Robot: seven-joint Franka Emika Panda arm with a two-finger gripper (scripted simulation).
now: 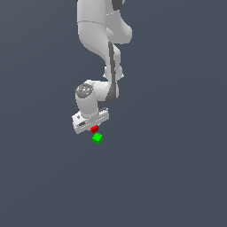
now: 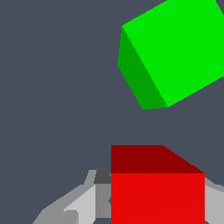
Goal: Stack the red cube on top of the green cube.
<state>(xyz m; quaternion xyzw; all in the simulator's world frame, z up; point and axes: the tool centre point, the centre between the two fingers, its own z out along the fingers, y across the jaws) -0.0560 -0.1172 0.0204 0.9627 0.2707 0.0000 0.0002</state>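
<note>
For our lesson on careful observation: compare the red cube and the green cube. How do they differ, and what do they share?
Colour: the red cube is bright red, the green cube bright green.
Place: the red cube sits right under the gripper between its fingers; the green cube lies free beside it, untouched.
Pose: in the wrist view the red cube faces the camera squarely, while the green cube is turned at an angle.
Shared: plain cubes, seemingly equal in size.

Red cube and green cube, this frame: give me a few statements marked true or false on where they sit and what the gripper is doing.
1. The red cube sits between the fingers of the gripper. True.
2. The red cube already rests on top of the green cube. False: the two are apart, and the wrist view shows bare floor between them.
3. The green cube is untouched by the gripper. True.
4. A third, blue cube lies beside the green one. False: only two cubes show.
</note>
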